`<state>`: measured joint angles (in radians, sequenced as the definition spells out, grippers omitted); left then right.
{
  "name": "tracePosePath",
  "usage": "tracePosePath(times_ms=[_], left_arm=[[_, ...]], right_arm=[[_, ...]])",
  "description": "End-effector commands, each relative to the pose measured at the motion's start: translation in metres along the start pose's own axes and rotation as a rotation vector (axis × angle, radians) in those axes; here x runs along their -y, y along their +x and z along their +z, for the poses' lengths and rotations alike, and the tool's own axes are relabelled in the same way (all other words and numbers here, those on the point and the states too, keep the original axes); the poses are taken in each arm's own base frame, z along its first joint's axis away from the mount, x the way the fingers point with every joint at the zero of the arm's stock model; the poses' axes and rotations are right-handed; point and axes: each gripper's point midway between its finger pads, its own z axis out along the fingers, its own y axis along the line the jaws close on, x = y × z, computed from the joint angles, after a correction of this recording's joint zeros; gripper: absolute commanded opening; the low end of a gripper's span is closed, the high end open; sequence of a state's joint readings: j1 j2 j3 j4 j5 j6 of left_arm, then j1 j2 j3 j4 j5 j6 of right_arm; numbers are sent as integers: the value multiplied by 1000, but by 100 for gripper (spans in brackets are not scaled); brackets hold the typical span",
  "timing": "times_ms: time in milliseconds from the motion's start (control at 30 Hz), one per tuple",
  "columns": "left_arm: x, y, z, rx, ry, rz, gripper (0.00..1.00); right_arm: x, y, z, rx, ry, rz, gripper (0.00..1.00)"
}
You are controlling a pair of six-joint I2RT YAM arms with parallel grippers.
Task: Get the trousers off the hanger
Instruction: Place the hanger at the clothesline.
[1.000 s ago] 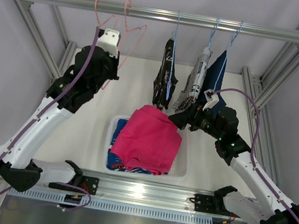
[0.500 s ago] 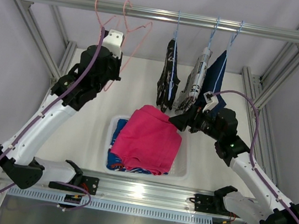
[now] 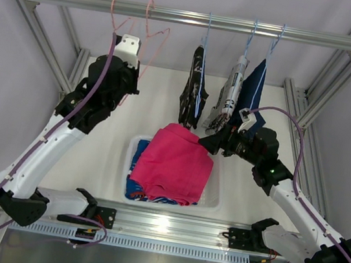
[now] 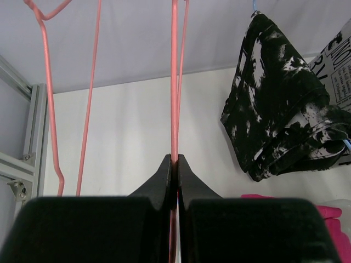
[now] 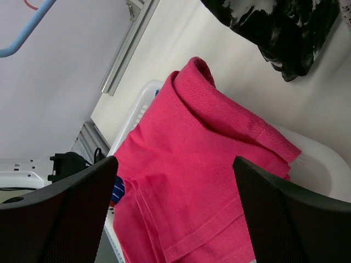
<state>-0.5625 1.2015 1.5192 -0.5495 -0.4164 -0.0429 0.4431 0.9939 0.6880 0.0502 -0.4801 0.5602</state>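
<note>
The left jaws pinch the bare pink wire hanger [image 4: 174, 82], now swung back left. The right jaws hang spread over the pink cloth trousers [image 5: 197, 153] in the white plastic basket [image 3: 215, 191]. The black-and-white trousers [image 3: 193, 98] and two more pairs wait on hangers.

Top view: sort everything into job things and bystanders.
Job: black-white trousers, printed white trousers, denim trousers, pink trousers, blue patterned trousers, pink hanger, blue hangers, basket.
Bystanders: top rail, purple cables.
</note>
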Motion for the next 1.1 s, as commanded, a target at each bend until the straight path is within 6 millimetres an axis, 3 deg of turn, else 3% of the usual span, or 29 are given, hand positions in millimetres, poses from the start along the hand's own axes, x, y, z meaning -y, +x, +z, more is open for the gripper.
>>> tracePosePath(times_ms=[0, 233, 1067], left_arm=[[-7, -47, -2, 132, -26, -47, 1], [-10, -67, -5, 154, -39, -37, 1], [-28, -90, -39, 217, -65, -69, 1]], right_arm=[[-6, -8, -2, 29, -26, -25, 90], [-4, -8, 0, 28, -25, -24, 90], [0, -6, 2, 22, -20, -15, 90]])
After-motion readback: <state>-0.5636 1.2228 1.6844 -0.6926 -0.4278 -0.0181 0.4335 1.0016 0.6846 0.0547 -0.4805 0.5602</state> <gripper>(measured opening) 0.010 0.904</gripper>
